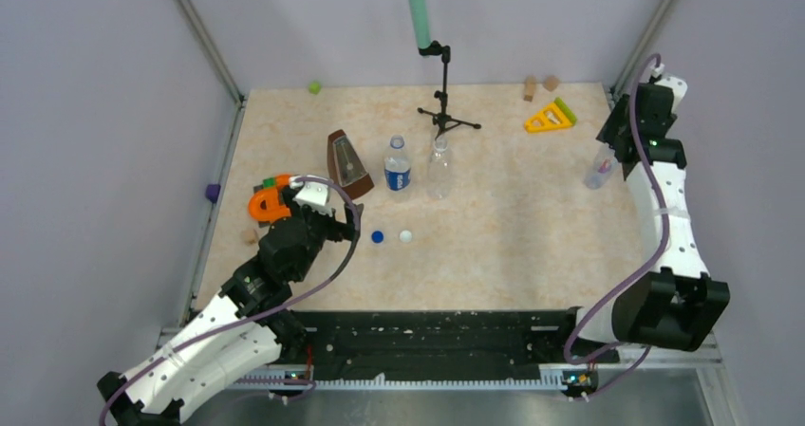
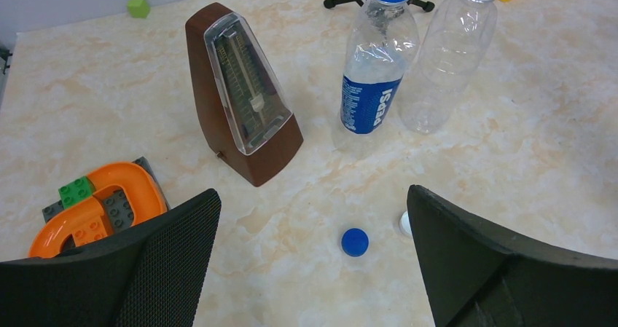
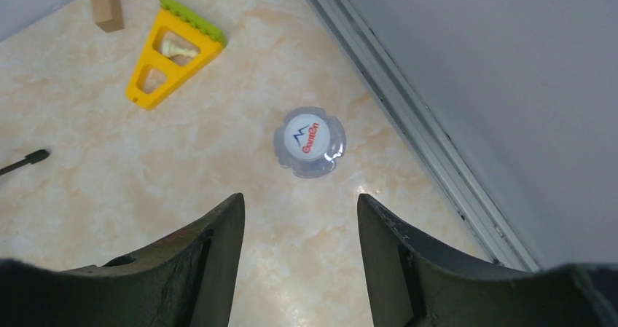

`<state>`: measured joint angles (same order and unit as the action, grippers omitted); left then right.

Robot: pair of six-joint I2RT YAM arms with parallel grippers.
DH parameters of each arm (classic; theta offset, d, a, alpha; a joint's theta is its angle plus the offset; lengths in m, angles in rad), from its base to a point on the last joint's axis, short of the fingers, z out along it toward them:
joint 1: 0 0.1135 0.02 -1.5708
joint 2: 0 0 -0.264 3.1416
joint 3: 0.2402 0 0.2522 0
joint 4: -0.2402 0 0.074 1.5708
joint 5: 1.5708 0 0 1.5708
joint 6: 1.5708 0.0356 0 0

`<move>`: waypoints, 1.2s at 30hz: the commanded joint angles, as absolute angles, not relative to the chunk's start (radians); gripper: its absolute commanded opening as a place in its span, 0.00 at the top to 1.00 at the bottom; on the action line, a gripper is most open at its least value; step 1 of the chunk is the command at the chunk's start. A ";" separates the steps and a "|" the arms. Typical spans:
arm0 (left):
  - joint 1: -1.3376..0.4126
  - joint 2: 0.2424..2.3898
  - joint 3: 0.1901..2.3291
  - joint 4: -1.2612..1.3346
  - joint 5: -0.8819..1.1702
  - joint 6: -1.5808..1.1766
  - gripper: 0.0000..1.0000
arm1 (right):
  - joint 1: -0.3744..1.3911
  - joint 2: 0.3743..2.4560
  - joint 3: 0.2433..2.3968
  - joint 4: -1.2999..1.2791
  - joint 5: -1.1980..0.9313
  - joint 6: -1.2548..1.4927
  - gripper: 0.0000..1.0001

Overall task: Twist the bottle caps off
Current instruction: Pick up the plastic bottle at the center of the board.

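Right gripper (image 3: 299,199), fingers (image 3: 211,261) spread, faces capped bottle (image 3: 310,141) at its 12 o'clock, likely lining up to twist; left gripper (image 2: 313,194) spread near blue cap (image 2: 355,241).

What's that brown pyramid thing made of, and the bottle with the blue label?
The brown pyramid-shaped metronome looks like glossy wood or wood-look plastic, with a clear front cover. The blue-labelled clear bottle seems to be thin transparent plastic: see-through, with bright glints.

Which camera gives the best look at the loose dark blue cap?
Left wrist: the dark blue cap lies close, large and unblocked. Top external shows it only as a tiny dot; right wrist does not show it.
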<state>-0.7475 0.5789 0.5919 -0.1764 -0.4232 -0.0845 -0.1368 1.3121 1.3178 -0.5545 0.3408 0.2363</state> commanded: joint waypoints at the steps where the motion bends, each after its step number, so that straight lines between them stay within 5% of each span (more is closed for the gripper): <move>1: -0.744 0.579 0.592 -0.133 -0.417 -0.099 0.01 | -0.202 1.348 1.356 -0.571 0.243 0.221 0.43; 28: -0.743 0.540 0.532 -0.095 -0.428 -0.107 0.01 | -0.219 1.572 1.454 -0.568 0.299 0.178 0.50; 36: -0.742 0.550 0.532 -0.092 -0.427 -0.106 0.01 | -0.219 1.604 1.459 -0.558 0.308 0.163 0.60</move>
